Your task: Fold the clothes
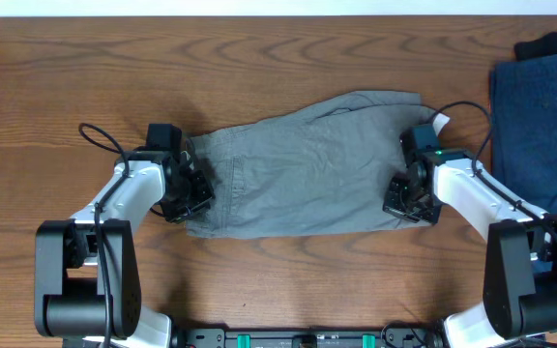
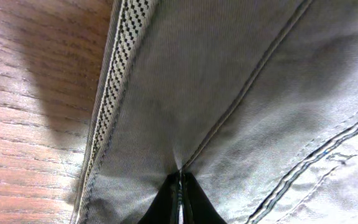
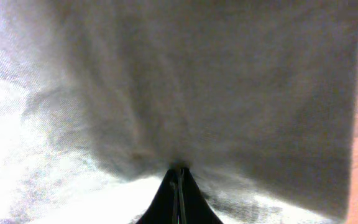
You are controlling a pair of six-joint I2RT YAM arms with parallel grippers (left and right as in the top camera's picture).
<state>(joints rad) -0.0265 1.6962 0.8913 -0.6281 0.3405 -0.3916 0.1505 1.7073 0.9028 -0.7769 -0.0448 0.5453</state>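
Observation:
The grey-khaki shorts (image 1: pixel 303 169) lie spread across the middle of the wooden table, waistband to the left. My left gripper (image 1: pixel 190 198) is shut on the shorts at the near left corner by the waistband. The left wrist view shows the waistband edge (image 2: pixel 114 81) and the fingers (image 2: pixel 180 186) pinching the fabric (image 2: pixel 229 93) at a seam. My right gripper (image 1: pixel 401 201) is shut on the shorts at the near right corner. In the right wrist view the fingers (image 3: pixel 179 180) pinch the cloth (image 3: pixel 197 81), which fills the frame.
A dark blue garment (image 1: pixel 540 116) lies at the right edge of the table, with a small black garment (image 1: pixel 549 45) behind it. Bare wooden table (image 1: pixel 114 77) surrounds the shorts. The arm bases stand at the near edge.

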